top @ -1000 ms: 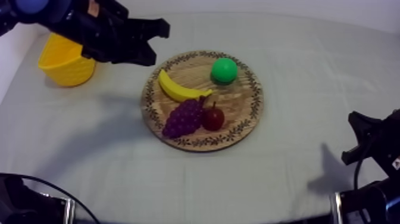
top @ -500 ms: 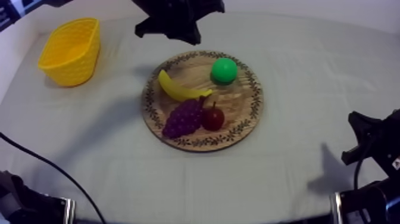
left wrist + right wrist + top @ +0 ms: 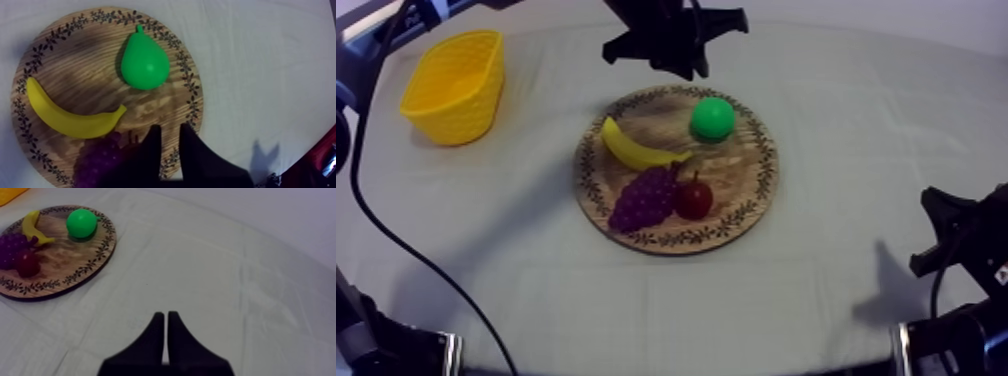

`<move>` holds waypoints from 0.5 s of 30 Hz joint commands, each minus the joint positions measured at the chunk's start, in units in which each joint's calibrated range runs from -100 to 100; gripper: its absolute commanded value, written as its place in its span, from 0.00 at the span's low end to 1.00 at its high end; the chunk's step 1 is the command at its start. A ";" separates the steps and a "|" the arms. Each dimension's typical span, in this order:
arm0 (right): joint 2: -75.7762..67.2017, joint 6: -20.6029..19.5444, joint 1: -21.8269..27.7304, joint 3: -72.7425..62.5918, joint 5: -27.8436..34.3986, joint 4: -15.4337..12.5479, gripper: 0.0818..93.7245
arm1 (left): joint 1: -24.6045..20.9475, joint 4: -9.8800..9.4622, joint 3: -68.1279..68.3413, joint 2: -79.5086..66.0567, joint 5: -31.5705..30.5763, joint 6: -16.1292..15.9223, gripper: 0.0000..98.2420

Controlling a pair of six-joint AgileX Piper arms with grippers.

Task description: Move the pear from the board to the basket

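- Board (image 3: 741, 175): middle of the table.
- Basket (image 3: 454, 122): well apart from the board, at the left.
- Left gripper (image 3: 169, 128): fingers slightly apart, holding nothing, above the board.
- Right gripper (image 3: 165, 314): fingers pressed together, empty.
- Pear (image 3: 713, 117): on the board, near its rim.

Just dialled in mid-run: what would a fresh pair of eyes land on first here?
The bright green pear stands out at the far side of the wooden board, which it shares with the banana, grapes and small red fruit. The left gripper hovers by the board's far edge, jaws open and empty. The yellow basket stands off at the far left.
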 commanded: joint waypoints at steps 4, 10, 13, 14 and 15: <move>-0.04 -0.02 0.00 -0.05 0.02 0.01 0.00 | 0.17 0.27 -0.16 0.32 0.01 -0.37 0.42; -0.04 -0.02 0.00 -0.05 0.02 0.01 0.00 | 0.19 0.62 0.38 0.79 0.07 0.45 0.62; -0.04 -0.02 0.00 -0.05 0.02 0.01 0.00 | 0.16 0.67 0.71 1.33 0.10 1.45 0.69; -0.04 -0.02 0.00 -0.05 0.02 0.01 0.00 | 0.15 0.67 0.78 1.54 0.10 1.71 0.71; -0.04 -0.02 0.00 -0.05 0.02 0.01 0.00 | 0.17 0.61 0.76 1.76 0.10 1.97 0.73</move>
